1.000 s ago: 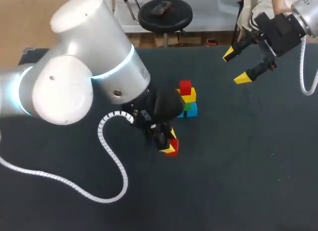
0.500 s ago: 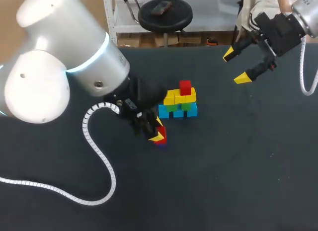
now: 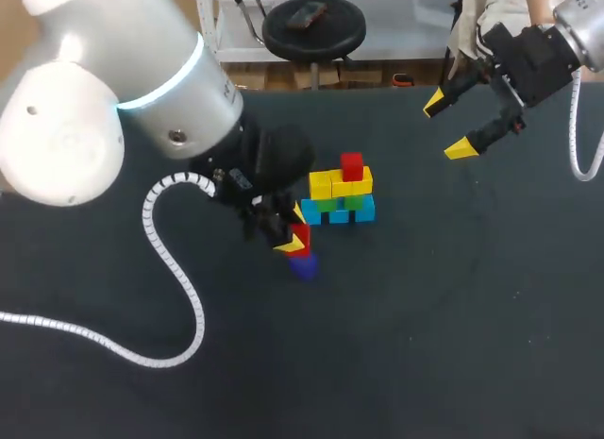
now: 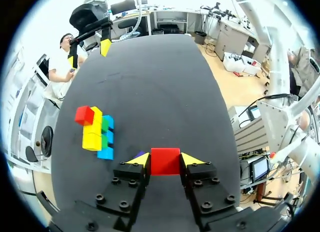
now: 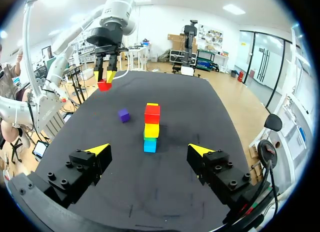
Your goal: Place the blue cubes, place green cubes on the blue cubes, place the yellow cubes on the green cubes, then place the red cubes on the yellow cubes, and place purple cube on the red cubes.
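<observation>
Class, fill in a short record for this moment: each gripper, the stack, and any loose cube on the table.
left gripper: shut on the held red cube, raised beside the stack
right gripper: open, empty, away from the stack
stack: blue at the bottom, then green, then yellow, with one top red cube
purple cube: loose on the table, just below the left gripper

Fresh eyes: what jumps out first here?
The colored cube stack at the middle of the table, blue at the base, one red on top. Beside it the left gripper is shut on a red cube, the purple cube lying loose close by. The right gripper hangs open near the far edge.
</observation>
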{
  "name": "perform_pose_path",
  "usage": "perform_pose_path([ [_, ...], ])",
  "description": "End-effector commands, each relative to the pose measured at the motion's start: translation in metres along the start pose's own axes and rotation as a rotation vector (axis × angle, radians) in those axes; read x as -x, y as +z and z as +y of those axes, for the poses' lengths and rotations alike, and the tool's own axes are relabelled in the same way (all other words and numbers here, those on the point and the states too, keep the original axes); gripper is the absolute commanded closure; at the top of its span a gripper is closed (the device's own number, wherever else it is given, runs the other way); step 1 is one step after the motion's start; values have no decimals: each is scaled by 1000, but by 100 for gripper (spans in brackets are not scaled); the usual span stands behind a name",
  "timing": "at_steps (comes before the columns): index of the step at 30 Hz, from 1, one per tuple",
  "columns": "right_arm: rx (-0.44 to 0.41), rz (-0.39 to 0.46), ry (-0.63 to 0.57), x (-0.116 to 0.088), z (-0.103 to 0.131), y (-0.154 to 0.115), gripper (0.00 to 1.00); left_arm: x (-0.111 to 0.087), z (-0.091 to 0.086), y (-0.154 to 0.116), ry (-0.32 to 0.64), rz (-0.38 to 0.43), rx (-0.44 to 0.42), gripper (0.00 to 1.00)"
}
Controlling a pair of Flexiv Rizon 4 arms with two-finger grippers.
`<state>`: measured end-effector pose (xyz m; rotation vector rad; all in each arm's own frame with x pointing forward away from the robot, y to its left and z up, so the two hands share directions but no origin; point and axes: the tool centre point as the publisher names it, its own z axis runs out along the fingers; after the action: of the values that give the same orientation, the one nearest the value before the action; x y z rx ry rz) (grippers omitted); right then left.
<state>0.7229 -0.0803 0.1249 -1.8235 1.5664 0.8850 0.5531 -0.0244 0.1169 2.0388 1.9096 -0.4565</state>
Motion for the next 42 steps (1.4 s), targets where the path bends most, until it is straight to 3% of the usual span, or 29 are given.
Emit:
perform_pose_path([
  [1,-1,1,1,0,0,0,0,4,5,1,0,16,-10,100],
  [42,-1,1,1,0,0,0,0,3,7,-4,-12,25,0,100],
])
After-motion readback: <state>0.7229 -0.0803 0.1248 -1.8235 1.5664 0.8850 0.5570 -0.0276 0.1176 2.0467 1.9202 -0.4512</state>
